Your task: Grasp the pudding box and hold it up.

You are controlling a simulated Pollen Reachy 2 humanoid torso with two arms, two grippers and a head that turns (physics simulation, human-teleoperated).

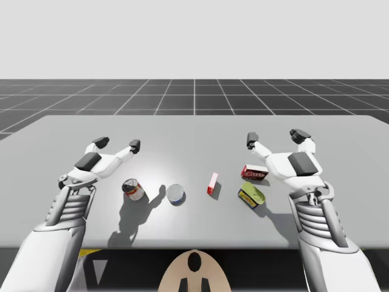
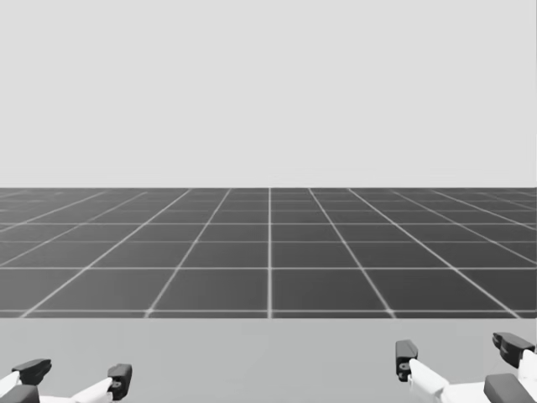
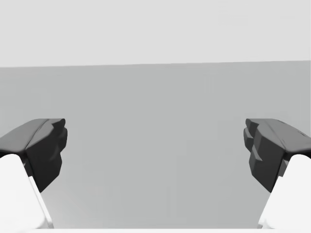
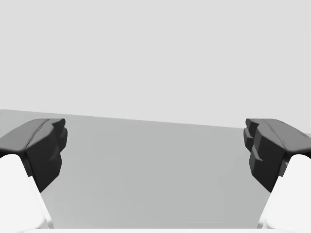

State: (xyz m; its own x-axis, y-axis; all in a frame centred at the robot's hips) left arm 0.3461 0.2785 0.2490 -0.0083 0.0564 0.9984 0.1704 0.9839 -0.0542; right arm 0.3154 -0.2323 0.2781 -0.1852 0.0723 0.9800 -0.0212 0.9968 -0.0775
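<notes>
Over the table's (image 1: pixel 55 140) left half the left gripper (image 1: pixel 118 143) is held with jaws wide apart; toward the front edge a red-and-white can (image 1: pixel 133 190), a squat blue-and-white can (image 1: pixel 176 194) and a slim red box (image 1: pixel 213 183) stood on edge are set. Right of the middle the pudding box (image 1: pixel 254 173), flat and dark red, is laid with its long axis roughly along the front edge, its right end hard to make out beside the right arm (image 1: pixel 298 170), with a green-and-yellow can (image 1: pixel 251 194) just before it. The right gripper (image 1: pixel 275 137) is held with jaws likewise spread.

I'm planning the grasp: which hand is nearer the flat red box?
Right. My right hand hovers open just beyond the flat red box; my left hand is far off to its left.
</notes>
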